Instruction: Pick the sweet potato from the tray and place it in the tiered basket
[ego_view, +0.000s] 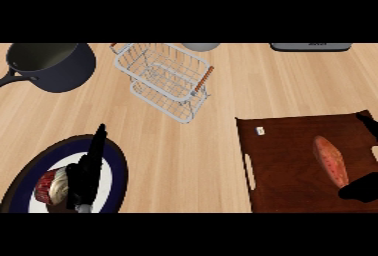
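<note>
While sweet potato (331, 161) lies trayed, right robot hand (359, 188) beside.

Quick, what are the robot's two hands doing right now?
Left hand: open, fingers straight, above the plate, holding nothing.
Right hand: mostly out of view beside the sweet potato; cannot be told.

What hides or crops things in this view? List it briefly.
Head view: the left hand stands edge-on over the plate, covering part of the cupcake; the right hand hides the sweet potato's near end; the tray and pot run past the frame's edges.
</note>
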